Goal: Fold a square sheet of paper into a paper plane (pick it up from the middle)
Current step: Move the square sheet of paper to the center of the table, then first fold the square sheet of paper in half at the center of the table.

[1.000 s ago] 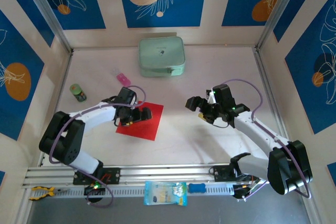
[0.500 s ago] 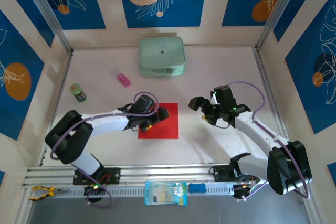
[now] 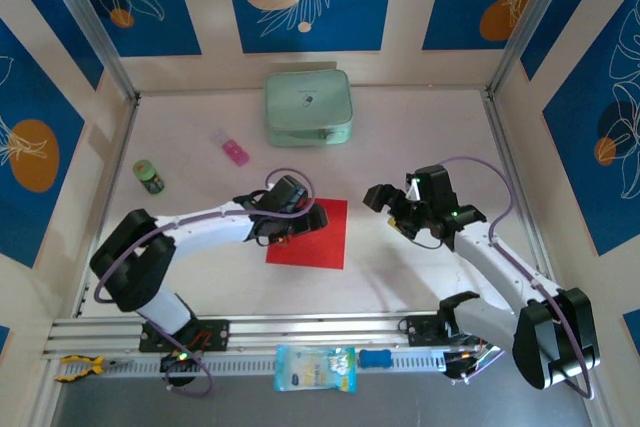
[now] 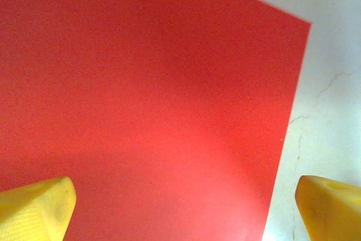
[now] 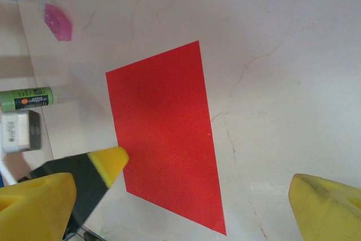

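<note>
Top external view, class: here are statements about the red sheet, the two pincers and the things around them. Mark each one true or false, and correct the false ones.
1. The square sheet of paper lies flat and unfolded on the table. True.
2. The left pincer is shut on the sheet. False: its jaws stand open over the sheet.
3. The right pincer is open, off to the right of the sheet. True.
4. The pale green case sits on the sheet. False: it sits at the far side of the table, apart from the sheet.
5. A small pink block lies left of the case. True.
</note>
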Controlling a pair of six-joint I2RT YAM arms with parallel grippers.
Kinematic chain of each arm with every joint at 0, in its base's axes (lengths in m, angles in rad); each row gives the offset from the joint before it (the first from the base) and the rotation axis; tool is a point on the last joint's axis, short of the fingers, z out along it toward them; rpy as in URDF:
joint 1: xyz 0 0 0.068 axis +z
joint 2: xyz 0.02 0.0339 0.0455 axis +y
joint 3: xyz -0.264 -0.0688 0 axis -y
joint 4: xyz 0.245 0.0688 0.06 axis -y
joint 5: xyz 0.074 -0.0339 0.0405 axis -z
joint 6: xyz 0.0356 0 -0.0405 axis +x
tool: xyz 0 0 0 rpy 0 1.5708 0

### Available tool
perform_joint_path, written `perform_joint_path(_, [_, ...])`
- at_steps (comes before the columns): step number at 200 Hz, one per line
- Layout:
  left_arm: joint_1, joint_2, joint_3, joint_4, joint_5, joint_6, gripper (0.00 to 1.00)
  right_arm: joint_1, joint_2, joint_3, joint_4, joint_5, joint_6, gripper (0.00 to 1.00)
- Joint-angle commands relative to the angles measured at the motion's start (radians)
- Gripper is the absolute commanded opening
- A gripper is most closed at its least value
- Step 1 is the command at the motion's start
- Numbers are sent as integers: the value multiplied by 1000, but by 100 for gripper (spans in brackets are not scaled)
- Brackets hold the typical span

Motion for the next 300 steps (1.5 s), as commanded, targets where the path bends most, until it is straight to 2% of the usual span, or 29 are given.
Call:
perform_joint_path(1, [22,-44,49,-98,-50,130,100,-12,-28,14,-10,38,-20,96])
perform_joint_path(13, [48,-49,31,-68,13,142,100,-36,-34,13,-30,73,35,92])
perform_joint_path(28, [79,-37,20,-23,117,155,100,-100,-47,-19,24,-24,52,91])
perform_joint_path(40, [85,-4,60,-81,131,175,99,-158,-46,-52,104,-157,62,91])
perform_joint_path(59, [83,73,152,-204,134,228,96,-180,-24,-48,100,-214,44,90])
perform_joint_path(92, [73,198,309,-390,97,316,91,-145,31,13,-14,-181,-23,90])
perform_joint_path(158, [12,373,543,-622,13,403,87,-67,124,48,-30,-142,-20,91])
perform_joint_path(217, [-5,437,591,-665,1,387,88,-52,164,62,-38,-132,-25,92])
perform_joint_path(300, [-5,486,613,-639,33,355,89,-50,183,71,-34,-139,-23,92])
